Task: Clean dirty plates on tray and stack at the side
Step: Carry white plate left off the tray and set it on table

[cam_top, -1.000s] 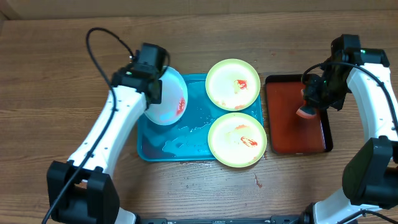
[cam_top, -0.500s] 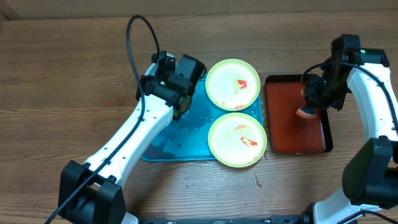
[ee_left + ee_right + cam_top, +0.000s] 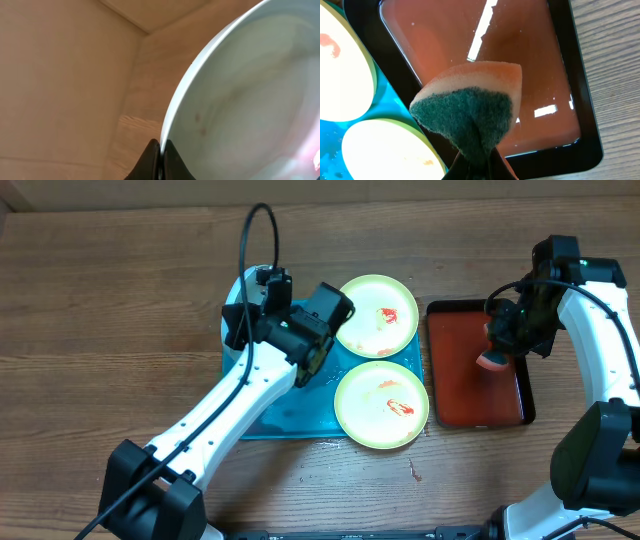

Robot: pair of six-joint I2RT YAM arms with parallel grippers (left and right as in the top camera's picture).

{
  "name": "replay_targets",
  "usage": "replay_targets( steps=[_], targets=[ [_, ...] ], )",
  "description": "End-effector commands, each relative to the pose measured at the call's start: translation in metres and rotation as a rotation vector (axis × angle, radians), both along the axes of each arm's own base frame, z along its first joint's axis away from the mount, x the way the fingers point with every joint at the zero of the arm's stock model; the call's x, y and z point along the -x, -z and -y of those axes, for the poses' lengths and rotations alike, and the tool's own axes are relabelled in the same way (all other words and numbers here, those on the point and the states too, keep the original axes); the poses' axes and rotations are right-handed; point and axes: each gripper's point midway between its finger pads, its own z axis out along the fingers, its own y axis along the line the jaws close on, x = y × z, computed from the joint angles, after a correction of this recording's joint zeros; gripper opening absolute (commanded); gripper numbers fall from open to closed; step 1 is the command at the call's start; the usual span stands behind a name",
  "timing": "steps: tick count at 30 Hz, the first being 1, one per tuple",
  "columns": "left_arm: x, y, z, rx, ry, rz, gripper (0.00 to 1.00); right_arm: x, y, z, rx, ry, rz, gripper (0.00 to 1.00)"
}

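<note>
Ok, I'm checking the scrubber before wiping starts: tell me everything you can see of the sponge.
The sponge is peach-orange foam with a dark green scouring face, squeezed into a fold by the right gripper's fingers at its lower end. It hangs over the glossy, wet-looking dark red tray, apparently clear of it, with nothing else touching it.

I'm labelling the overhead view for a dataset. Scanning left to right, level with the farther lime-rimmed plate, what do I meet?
White round plastic bowl → farther lime-rimmed round plastic plate → dark red, black-rimmed rectangular tray.
</note>
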Motion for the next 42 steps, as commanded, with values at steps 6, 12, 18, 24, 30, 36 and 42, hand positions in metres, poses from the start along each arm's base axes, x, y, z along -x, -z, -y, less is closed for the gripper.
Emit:
replay_targets(
  steps=[6, 12, 18, 24, 30, 36, 42],
  targets=[
    [0.004, -0.026, 0.0, -0.055, -0.02, 0.12, 0.04, 0.001, -0.003, 0.0, 0.012, -0.005, 0.006, 0.04],
    [0.004, -0.024, 0.001, -0.034, -0.023, 0.126, 0.04, 0.002, -0.003, 0.0, 0.011, -0.005, 0.003, 0.04],
    [0.004, -0.024, 0.001, -0.034, -0.022, 0.126, 0.04, 0.002, -0.003, 0.0, 0.011, -0.005, 0.003, 0.04],
    [0.003, -0.007, 0.008, 0.051, 0.002, 0.065, 0.04, 0.002, -0.003, 0.0, 0.011, -0.005, 0.003, 0.04],
    [0.006, 0.055, 0.028, 0.401, 0.061, -0.204, 0.04, 0.003, -0.003, 0.0, 0.01, -0.006, -0.001, 0.04],
    [0.004, 0.08, 0.005, 0.676, 0.001, -0.32, 0.05, 0.003, -0.003, 0.0, 0.011, -0.009, 0.0, 0.04],
    [-0.004, 0.089, -0.047, 0.94, -0.054, -0.347, 0.05, 0.003, -0.003, 0.0, 0.01, -0.009, -0.002, 0.04]
  ],
)
